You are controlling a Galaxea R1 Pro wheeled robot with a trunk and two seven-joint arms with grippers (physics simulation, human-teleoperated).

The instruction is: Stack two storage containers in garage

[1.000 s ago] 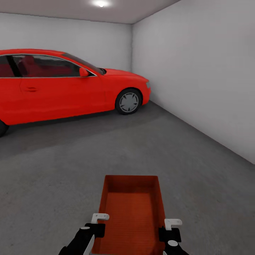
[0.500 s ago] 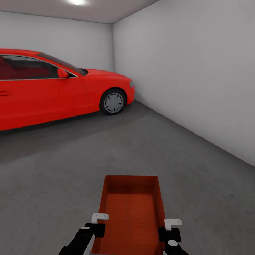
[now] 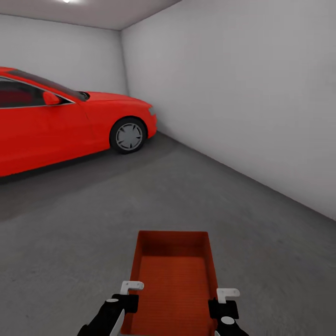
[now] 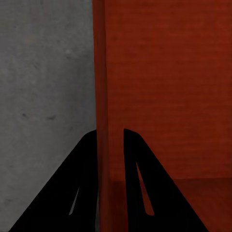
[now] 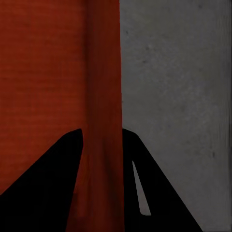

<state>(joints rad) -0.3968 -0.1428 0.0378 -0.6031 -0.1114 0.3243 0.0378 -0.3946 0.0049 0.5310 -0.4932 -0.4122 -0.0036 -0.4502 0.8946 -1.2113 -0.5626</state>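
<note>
In the garage, I carry an orange bin (image 3: 173, 280) above the concrete floor (image 3: 70, 242), a red car (image 3: 56, 126) ahead. My left gripper (image 4: 110, 140) clamps its left wall, my right gripper (image 5: 101, 137) its right wall.

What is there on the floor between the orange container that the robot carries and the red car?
Nothing: in the head view, only bare grey concrete floor lies between the storage container and the red car.
</note>
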